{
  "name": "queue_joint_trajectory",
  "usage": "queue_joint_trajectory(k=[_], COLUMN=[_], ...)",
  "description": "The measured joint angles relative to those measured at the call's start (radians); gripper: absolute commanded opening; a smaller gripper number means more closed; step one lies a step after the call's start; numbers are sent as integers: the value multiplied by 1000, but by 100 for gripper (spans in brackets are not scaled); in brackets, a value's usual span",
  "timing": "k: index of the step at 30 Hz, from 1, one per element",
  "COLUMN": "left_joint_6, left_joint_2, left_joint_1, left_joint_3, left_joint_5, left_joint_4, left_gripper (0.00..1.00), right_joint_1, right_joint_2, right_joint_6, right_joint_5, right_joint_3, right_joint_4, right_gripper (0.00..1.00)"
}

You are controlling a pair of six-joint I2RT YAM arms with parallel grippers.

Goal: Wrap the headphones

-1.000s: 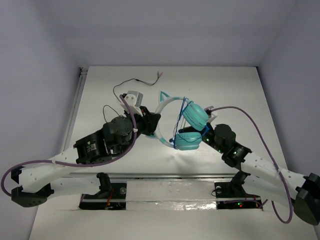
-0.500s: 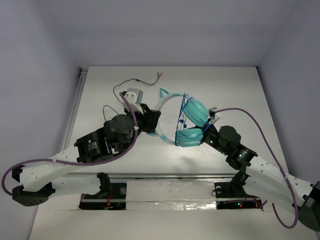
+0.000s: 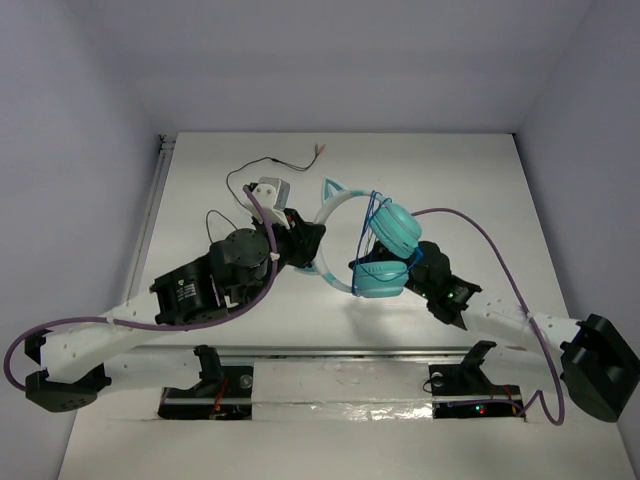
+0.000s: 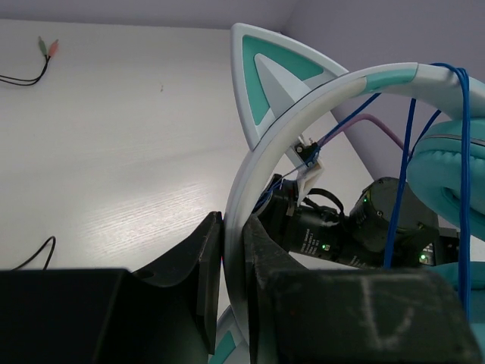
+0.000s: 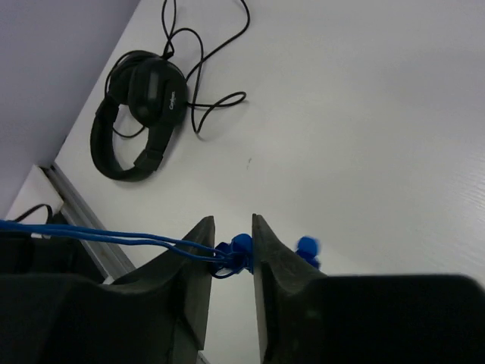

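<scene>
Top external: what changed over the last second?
The right arm sank flatter toward the table and its wrist turned beside the cups. The headphones shifted slightly to the right. The right gripper now has its fingers on the blue cord. Unchanged: the left gripper fingers stay clamped on the headband, and the loose black wire has not moved.

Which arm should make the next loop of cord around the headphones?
Right. The right gripper pinches the blue cord, so it can likely keep winding, while the left gripper is clamped on the headband, holding it steady.
</scene>
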Motion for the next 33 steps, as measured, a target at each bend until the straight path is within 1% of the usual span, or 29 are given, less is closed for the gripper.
queue_joint_trajectory(k=[1,5,10,12,17,20,23,27,30,33], left_joint_6=[-2,-7,-14,-21,-43,-55,-61,-61,-62,-87], left_joint_2=[0,2,62,111,268,375,483,590,629,631], left_joint_1=[0,5,54,101,275,343,377,389,389,390], left_joint_3=[0,0,22,26,26,26,34,37,23,-39], left_joint_5=[1,-16,-93,-114,-101,-108,-116,-129,-126,-114], left_joint_4=[0,-2,8,32,100,127,139,157,197,261], left_gripper=[0,0,0,0,0,0,0,0,0,0], right_joint_1=[0,0,29,51,122,151,167,182,185,186], right_joint_2=[18,44,14,-13,-83,-92,-77,-55,-55,-56], right_joint_6=[7,29,90,121,199,237,260,276,278,277], right_joint_5=[1,-20,-31,-30,-9,11,20,21,33,79], right_joint_3=[0,2,-34,-62,-107,-107,-107,-102,-67,-5], right_joint_4=[16,59,99,98,94,98,98,85,43,3], right_gripper=[21,11,7,7,7,6,6,6,6,5])
